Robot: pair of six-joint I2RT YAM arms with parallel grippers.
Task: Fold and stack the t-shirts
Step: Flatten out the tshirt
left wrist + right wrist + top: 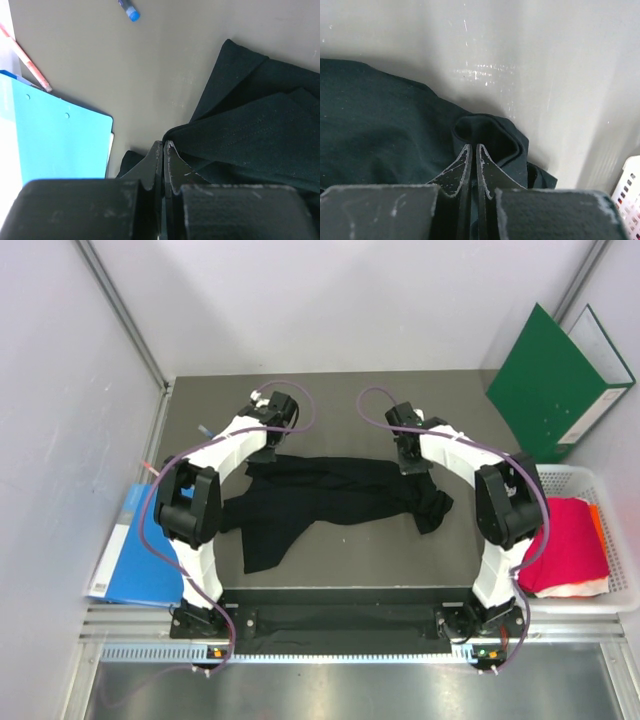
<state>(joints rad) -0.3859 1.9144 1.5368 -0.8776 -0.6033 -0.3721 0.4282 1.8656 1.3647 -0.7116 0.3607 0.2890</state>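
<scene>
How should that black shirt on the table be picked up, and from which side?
Take the black shirt by its far edge, from above, one pinch near each end. It lies limp and rumpled, so only a raised fold gives a hold. The left tool and right tool are shut on such folds there.

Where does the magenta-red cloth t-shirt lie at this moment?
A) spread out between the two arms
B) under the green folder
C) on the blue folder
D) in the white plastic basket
D: the magenta-red cloth t-shirt lies inside the white plastic basket on the right side; only the black cloth t-shirt is spread between the arms.
</scene>
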